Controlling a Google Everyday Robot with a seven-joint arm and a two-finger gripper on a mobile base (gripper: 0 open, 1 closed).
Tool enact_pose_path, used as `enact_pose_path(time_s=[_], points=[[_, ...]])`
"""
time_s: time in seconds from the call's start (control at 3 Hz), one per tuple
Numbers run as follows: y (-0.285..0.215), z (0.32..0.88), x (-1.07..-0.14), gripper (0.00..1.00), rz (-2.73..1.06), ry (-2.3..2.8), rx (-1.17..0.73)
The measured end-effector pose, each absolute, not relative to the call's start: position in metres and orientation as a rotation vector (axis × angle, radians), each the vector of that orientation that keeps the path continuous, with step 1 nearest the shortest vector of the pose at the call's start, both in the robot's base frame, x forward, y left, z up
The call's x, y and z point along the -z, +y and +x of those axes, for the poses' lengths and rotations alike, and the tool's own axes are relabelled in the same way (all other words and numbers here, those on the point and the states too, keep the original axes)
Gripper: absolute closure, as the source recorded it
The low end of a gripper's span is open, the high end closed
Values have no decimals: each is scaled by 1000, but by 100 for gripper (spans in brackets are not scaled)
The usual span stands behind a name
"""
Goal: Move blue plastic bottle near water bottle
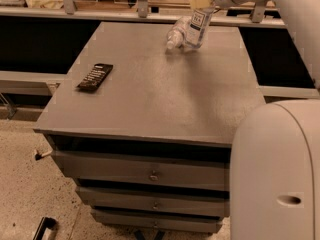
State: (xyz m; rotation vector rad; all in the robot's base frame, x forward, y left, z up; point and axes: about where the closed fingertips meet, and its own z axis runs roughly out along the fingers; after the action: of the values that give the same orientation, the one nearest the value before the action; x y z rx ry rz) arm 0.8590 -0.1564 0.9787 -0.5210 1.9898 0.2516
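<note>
Up front: the robot's white body [275, 174] and a grey cabinet [160, 104] with shut drawers, plus a black remote [95, 76] on the left of its top. At the far edge the blue plastic bottle [197, 30] is tilted, clear, with a bluish-white label and a dark panel (lettering unreadable), right beside the small clear water bottle [175, 35], which lies on its side. The gripper [204, 0] is above, jaws opening around the big bottle's top.

The grey cabinet top [165, 99] is carrying a black remote [95, 77] near its left edge. The water bottle [176, 34] is lying on its side at the far edge. The gripper [204, 0] is releasing the top of the blue plastic bottle [198, 28], which is tilting just beside the water bottle.
</note>
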Motion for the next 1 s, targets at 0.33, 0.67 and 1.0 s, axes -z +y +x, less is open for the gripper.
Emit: enact_pose_path(time_s=[0.33, 0.67, 1.0], points=[[-154, 859, -975, 30, -529, 1998, -256], [-151, 860, -972, 6, -533, 2001, -260], [-149, 861, -970, 0, -534, 2003, -261]])
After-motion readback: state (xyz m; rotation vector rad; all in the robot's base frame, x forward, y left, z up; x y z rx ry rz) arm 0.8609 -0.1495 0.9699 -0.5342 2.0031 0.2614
